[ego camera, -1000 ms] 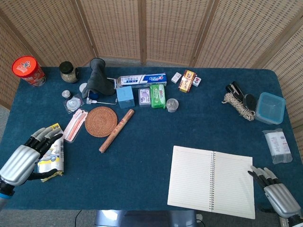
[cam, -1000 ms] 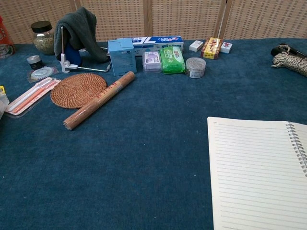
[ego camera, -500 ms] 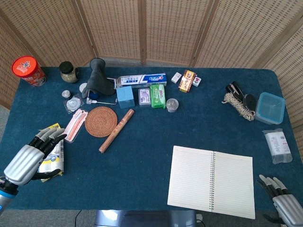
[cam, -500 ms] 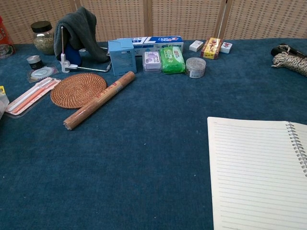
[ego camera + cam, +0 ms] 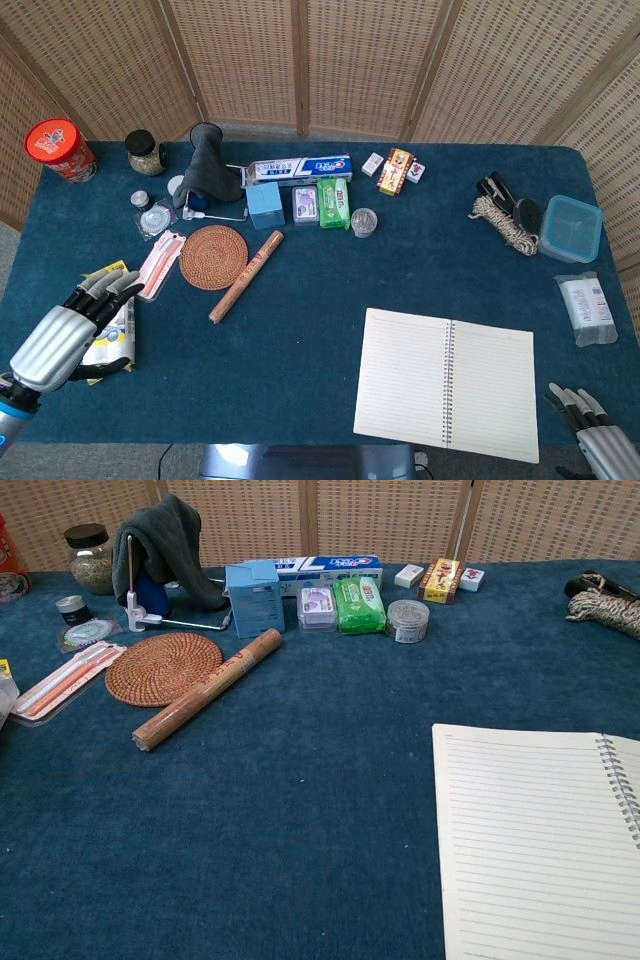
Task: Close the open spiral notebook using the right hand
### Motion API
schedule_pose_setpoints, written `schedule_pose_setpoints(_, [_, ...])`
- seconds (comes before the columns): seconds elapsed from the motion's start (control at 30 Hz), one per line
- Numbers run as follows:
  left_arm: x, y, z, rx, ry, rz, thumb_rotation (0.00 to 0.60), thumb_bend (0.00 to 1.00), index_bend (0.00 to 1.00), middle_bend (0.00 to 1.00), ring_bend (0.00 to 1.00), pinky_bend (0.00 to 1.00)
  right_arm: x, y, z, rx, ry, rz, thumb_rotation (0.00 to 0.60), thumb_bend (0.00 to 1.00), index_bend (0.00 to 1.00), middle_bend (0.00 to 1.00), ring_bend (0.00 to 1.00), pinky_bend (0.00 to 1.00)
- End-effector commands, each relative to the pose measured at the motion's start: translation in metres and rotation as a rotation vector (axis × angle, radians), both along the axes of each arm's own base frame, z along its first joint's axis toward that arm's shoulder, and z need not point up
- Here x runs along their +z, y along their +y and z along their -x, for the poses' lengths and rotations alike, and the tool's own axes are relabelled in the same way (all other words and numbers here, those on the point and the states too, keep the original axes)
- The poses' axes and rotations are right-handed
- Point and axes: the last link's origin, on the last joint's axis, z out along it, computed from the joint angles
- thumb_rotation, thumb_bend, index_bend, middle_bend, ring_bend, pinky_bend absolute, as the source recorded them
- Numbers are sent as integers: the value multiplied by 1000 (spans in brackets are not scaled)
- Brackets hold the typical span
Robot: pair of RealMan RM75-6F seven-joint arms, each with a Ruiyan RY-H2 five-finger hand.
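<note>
The spiral notebook (image 5: 446, 384) lies open and flat near the table's front right, lined pages up, its wire spine running down the middle; the chest view shows its left page (image 5: 535, 845). My right hand (image 5: 592, 436) sits at the bottom right corner of the head view, just off the notebook's right page, fingers apart and holding nothing. My left hand (image 5: 62, 335) hovers at the front left over a yellow packet (image 5: 112, 325), fingers spread, empty. Neither hand appears in the chest view.
A rolled brown tube (image 5: 245, 276), a woven coaster (image 5: 213, 257), a toothpaste box (image 5: 299, 168), small boxes, a red tin (image 5: 59, 150) and a jar line the back left. A rope coil (image 5: 503, 222), a blue container (image 5: 569, 228) and a packet (image 5: 585, 308) lie at the right.
My right hand has drawn back from the notebook's right edge toward the front corner, now mostly out of frame. The left hand shifted slightly. The notebook has not moved.
</note>
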Motion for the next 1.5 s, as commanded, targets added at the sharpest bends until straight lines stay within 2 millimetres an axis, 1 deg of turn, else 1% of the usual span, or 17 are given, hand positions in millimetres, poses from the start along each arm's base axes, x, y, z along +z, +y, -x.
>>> schedule_pose_setpoints(0.03, [-2, 2, -1, 1, -2, 5, 600, 5, 0, 0, 0, 61, -6, 1, -1, 3, -7, -8, 600, 131, 0, 0, 0, 4])
schedule_pose_setpoints(0.27, [-3, 3, -1, 0, -1, 6, 600, 5, 0, 0, 0, 60, -17, -1, -4, 12, -31, -14, 600, 132, 0, 0, 0, 4])
schedule_pose_setpoints(0.43, [1, 1, 2, 9, -4, -6, 600, 4, 0, 0, 0, 61, -29, -4, -12, 28, -79, 16, 600, 131, 0, 0, 0, 5])
schedule_pose_setpoints(0.6, [3, 0, 4, 13, -9, -12, 600, 5, 0, 0, 0, 61, -35, -5, -15, 42, -107, 35, 600, 142, 0, 0, 0, 4])
schedule_pose_setpoints(0.7, [3, -1, 4, 14, -11, -12, 600, 5, 0, 0, 0, 61, -39, -6, -18, 43, -132, 38, 600, 186, 0, 0, 0, 13])
schedule_pose_setpoints(0.83, [5, -1, 5, 15, -13, -15, 600, 5, 0, 0, 0, 61, -43, -8, -24, 50, -196, 62, 600, 337, 2, 0, 0, 56])
schedule_pose_setpoints(0.9, [5, -2, 6, 16, -13, -17, 600, 4, 0, 0, 0, 61, -43, -9, -26, 62, -216, 76, 600, 402, 79, 0, 4, 81])
schedule_pose_setpoints(0.93, [6, -2, 6, 17, -14, -18, 600, 4, 0, 0, 0, 61, -44, -9, -28, 72, -229, 87, 600, 432, 177, 0, 15, 101])
schedule_pose_setpoints(0.97, [6, -2, 6, 17, -15, -19, 600, 5, 0, 0, 0, 61, -44, -9, -29, 76, -233, 92, 600, 448, 253, 0, 27, 114])
schedule_pose_setpoints(1.07, [6, -2, 7, 20, -16, -18, 600, 4, 0, 0, 0, 61, -44, -11, -32, 97, -247, 117, 600, 474, 426, 14, 61, 148])
schedule_pose_setpoints(1.17, [6, -3, 8, 20, -18, -17, 600, 5, 0, 0, 0, 61, -44, -13, -37, 121, -268, 155, 600, 478, 544, 50, 93, 184])
schedule_pose_setpoints(1.23, [6, -3, 8, 19, -20, -19, 600, 5, 0, 0, 0, 61, -45, -16, -42, 150, -280, 181, 600, 472, 582, 67, 111, 213])
schedule_pose_setpoints(1.3, [6, -3, 8, 17, -21, -19, 600, 4, 0, 0, 0, 61, -45, -19, -45, 170, -286, 199, 600, 459, 589, 77, 124, 239])
schedule_pose_setpoints(1.37, [6, -3, 8, 15, -23, -18, 600, 4, 0, 0, 0, 61, -46, -25, -51, 199, -304, 225, 600, 451, 597, 90, 136, 262])
schedule_pose_setpoints(1.43, [6, -3, 8, 15, -24, -18, 600, 4, 0, 0, 0, 61, -47, -35, -59, 242, -329, 256, 600, 447, 608, 99, 143, 274])
schedule_pose_setpoints(1.5, [7, -4, 8, 16, -25, -20, 600, 5, 0, 0, 0, 61, -47, -40, -62, 262, -336, 261, 600, 419, 578, 102, 144, 276])
